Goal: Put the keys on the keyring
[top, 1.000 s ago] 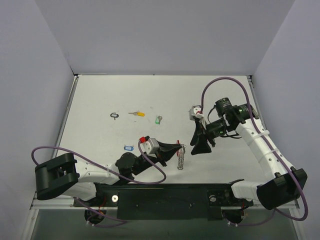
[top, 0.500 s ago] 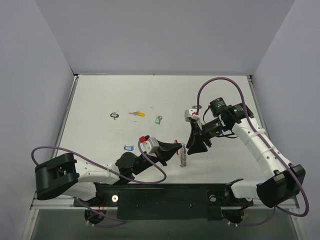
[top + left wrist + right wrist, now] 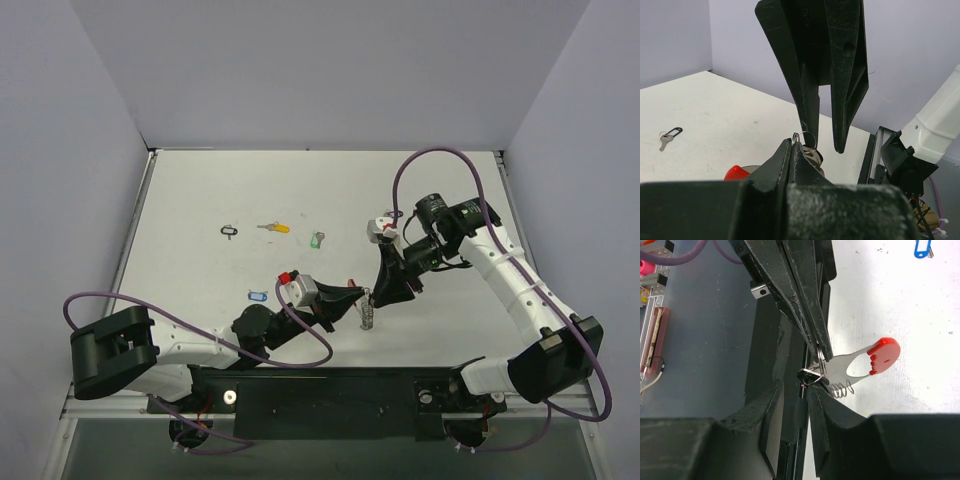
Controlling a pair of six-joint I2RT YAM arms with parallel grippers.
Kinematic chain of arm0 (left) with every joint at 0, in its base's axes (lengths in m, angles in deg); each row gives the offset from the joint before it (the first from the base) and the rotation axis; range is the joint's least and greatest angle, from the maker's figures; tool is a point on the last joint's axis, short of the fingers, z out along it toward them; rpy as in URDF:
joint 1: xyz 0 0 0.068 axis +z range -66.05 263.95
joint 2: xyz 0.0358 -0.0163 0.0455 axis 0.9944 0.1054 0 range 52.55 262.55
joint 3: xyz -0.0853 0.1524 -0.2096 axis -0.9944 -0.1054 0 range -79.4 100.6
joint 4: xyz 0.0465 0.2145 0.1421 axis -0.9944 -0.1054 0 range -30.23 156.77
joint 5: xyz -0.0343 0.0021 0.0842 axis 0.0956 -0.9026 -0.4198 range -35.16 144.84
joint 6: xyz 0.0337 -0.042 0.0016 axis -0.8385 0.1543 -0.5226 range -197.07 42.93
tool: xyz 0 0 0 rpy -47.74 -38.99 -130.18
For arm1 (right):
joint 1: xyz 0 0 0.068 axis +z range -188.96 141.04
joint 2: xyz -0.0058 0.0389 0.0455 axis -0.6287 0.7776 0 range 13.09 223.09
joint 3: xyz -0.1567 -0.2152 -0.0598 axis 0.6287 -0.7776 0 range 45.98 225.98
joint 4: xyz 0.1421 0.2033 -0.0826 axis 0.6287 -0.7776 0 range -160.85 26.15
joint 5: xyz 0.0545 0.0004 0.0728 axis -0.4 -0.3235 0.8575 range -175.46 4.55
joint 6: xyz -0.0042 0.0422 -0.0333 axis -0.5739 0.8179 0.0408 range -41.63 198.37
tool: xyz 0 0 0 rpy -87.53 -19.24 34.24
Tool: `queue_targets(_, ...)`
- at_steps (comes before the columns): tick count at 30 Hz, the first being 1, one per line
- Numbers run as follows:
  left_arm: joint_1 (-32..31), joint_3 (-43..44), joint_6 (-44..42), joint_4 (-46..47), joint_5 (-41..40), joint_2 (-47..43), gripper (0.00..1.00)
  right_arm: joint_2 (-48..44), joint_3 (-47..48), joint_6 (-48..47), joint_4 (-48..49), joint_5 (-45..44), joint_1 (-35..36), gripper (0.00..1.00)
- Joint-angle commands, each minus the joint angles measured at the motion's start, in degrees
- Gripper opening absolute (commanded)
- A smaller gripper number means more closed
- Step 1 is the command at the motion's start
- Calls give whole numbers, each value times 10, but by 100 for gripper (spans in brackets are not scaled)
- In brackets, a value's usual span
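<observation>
My left gripper (image 3: 358, 296) is shut on the silver ring of the keyring (image 3: 820, 360). The keyring's flat silver plate ends in a red tip (image 3: 884, 354), and a wire spring (image 3: 841, 388) hangs below it. A black-headed key (image 3: 809, 376) sits on that ring. My right gripper (image 3: 796, 387) reaches in around this key with a gap still showing between its fingers. In the left wrist view the right fingers (image 3: 810, 100) come down onto the ring (image 3: 807, 137). On the table lie a black key (image 3: 230, 231), a yellow key (image 3: 272, 228), a green key (image 3: 317, 239) and a blue key (image 3: 256, 296).
Both arms meet over the near middle of the white table (image 3: 220, 190). The black base rail (image 3: 320, 395) runs along the near edge. Purple cables (image 3: 440, 160) loop off both arms. Grey walls close in the left, back and right sides.
The right arm has moved slightly left, its fingers at the ring held by the left gripper, and its jaws have narrowed. The left gripper stays shut on the ring.
</observation>
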Motion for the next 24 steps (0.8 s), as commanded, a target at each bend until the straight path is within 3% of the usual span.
queue_targets(1, 2, 20, 11, 54, 2, 4, 0, 11, 25, -46, -60, 34, 3, 22)
queue_targets(24, 1, 16, 19, 56, 9, 2, 0, 45, 41, -21, -61, 20, -11, 27)
